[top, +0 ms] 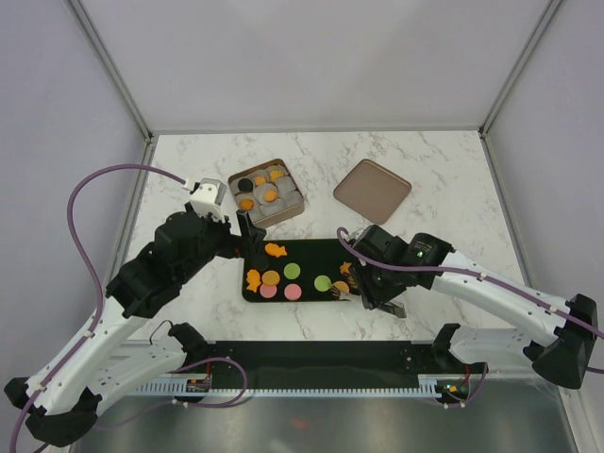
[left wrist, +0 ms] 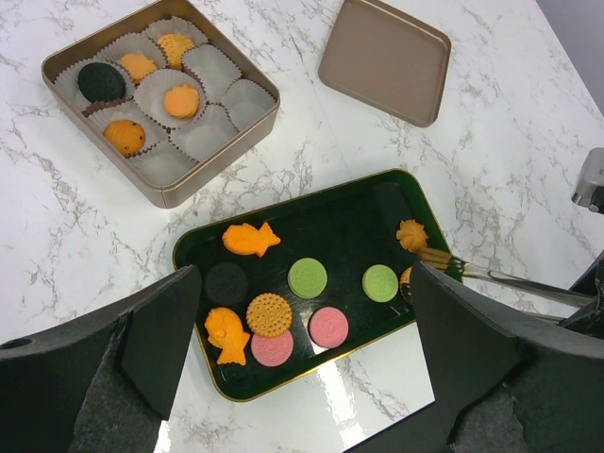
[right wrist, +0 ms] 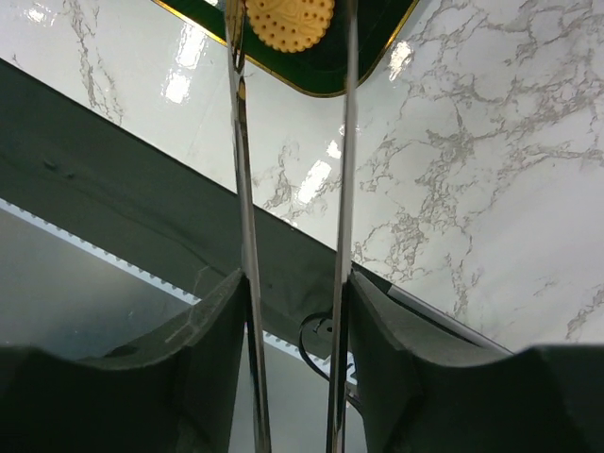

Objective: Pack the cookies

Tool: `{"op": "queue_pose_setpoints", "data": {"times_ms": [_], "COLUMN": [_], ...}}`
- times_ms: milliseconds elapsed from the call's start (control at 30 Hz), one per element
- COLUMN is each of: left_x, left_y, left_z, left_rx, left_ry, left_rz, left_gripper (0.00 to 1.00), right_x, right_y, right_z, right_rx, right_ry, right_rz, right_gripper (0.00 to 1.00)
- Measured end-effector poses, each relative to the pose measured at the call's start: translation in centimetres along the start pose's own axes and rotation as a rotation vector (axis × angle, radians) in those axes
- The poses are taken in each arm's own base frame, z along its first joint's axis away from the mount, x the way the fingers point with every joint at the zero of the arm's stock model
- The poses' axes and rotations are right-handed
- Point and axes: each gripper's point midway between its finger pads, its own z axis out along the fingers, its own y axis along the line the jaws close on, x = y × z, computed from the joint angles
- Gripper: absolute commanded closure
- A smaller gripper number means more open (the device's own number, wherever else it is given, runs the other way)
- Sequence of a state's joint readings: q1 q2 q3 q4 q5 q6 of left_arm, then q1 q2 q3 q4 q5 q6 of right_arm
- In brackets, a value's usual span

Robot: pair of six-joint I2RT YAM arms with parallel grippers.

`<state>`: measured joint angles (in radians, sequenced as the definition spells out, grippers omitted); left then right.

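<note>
Progress: partway, under half by my count
- Tin (left wrist: 269,118), upper left of the left wrist view, holds nine paper cups (left wrist: 212,68). Five are filled: one black disc and four orange pieces. Four cups are empty.
- Lid (left wrist: 382,58) lies off at top centre, apart from the tin. Closing up is not yet due.
- About ten cookies (left wrist: 307,277) are left on the dark tray (left wrist: 193,247) at lower centre of the counter (left wrist: 528,123). That is more than the empty cups, so some may have to share.

Look of the cookies: small flat pieces. There are two green discs, two pink, one black that hardly shows against the tray, a dotted yellow biscuit, two orange fish and an orange flower shape at the tray's right end.

Claws
- Left claw (top: 250,236) hangs above the tray's upper left edge, spread wide and holding nothing.
- Right claw (right wrist: 295,283) is clamped on metal tongs (right wrist: 247,189). The blades flank a dotted yellow biscuit (right wrist: 290,19) at the tray corner. Cannot tell whether it is actually pinched
</note>
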<state>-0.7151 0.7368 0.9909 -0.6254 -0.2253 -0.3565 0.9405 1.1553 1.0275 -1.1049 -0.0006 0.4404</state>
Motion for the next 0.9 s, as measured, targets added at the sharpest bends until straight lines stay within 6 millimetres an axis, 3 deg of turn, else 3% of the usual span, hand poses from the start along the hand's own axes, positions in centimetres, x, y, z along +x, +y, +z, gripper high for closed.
{"op": "queue_pose_setpoints", "data": {"times_ms": [300,900], "left_x": [0.0,0.0], "left_y": [0.0,0.0], "left_z": [0.0,0.0], "left_rx": [0.0,0.0], "left_ry": [0.0,0.0], "left_rz": [0.004,0.007], "left_gripper": [0.0,0.0], "right_x": [-0.1,-4.2], "right_y": [0.1,0.7], "right_z": [0.1,-2.8], "right_rx": [-0.003,0.014], "right_ry": [0.001,-0.137], "right_rz": [-0.004,-0.003], "right_gripper": [0.64,0.64]}}
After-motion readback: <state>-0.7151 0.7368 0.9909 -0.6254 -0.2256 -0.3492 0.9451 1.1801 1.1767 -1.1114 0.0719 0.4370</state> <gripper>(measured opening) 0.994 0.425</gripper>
